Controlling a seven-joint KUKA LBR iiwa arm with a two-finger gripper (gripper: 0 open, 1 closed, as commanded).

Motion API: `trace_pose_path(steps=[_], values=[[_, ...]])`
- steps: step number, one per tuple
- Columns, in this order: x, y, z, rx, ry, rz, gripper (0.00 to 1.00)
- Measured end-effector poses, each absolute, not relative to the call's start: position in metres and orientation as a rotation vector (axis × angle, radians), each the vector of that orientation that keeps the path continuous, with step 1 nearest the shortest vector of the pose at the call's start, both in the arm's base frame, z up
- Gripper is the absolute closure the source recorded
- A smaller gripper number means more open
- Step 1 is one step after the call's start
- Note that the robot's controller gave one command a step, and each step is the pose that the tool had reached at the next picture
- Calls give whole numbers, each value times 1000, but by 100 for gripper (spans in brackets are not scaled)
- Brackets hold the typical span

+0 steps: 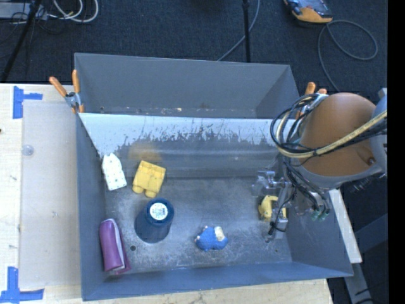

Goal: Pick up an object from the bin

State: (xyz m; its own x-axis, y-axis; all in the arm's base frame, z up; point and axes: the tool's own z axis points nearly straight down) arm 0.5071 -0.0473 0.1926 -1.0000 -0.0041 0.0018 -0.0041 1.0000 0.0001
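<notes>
My gripper [276, 219] hangs low at the right end of the bin, under the arm's orange cover and cables. A small yellow thing [267, 206] lies right against its left side; whether it is gripped or only beside the gripper I cannot tell. A small blue toy with a yellow patch [211, 238] rests on the floor to the gripper's left, well apart from it.
Further left stand a dark blue round tub with a labelled lid [154, 219], a yellow block [149, 178], a white house-shaped piece [113, 171] and a purple cylinder [111, 246] near the front left corner. The right wall rises close behind the gripper.
</notes>
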Motion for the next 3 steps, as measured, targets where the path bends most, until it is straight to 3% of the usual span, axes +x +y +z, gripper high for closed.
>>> trace_pose_path(steps=[1,2,3], values=[[507,-47,193,7,-3140,0,0],[501,-23,159,51,-3149,4,0],[513,12,107,99,-3139,-1,0]])
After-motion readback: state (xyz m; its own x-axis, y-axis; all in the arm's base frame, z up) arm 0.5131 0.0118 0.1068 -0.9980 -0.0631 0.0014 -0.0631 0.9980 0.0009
